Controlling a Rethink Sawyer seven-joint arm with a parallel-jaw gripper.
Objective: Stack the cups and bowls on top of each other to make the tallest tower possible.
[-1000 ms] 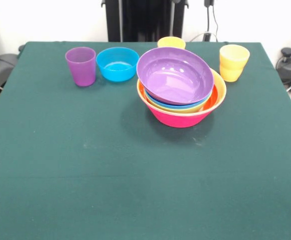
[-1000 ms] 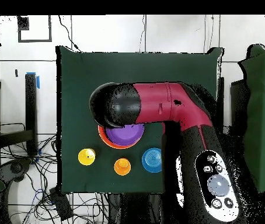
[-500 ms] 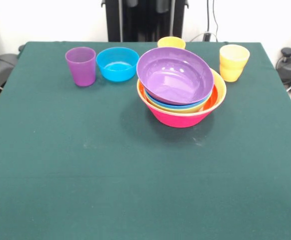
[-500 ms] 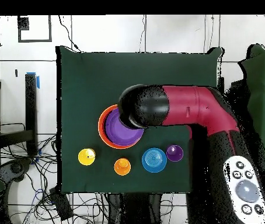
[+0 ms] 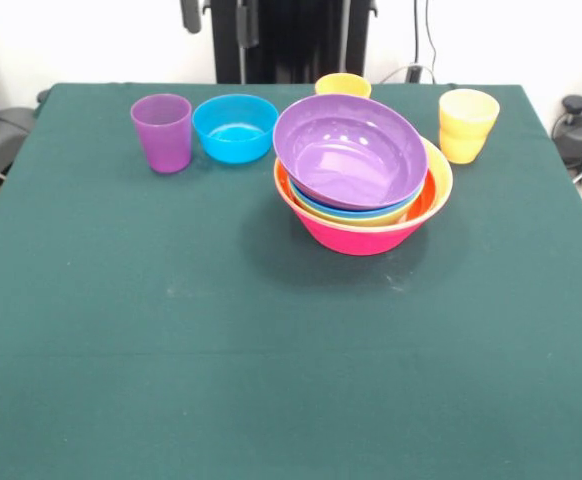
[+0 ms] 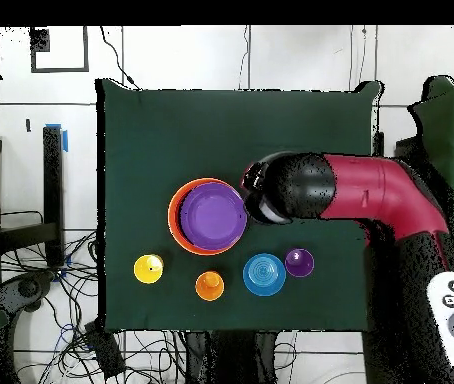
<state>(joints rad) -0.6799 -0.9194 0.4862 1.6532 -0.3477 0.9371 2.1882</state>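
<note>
Two views are given: from the front only dark gripper (image 5: 216, 18) parts are seen at the top edge, so whether it is released or clenched cannot be told, while overhead the red arm (image 6: 371, 190) is shown ending just at 3 o'clock of the tower (image 6: 208, 216). The tower (image 5: 363, 180), topped by a tilted purple bowl (image 5: 350, 150), is placed with the purple cup (image 5: 162, 132), small blue bowl (image 5: 235, 127), orange cup (image 5: 343, 86) and yellow cup (image 5: 467, 124) along the far edge. Most of the green table (image 5: 271, 350) at 6 o'clock of the tower is left bare.
</note>
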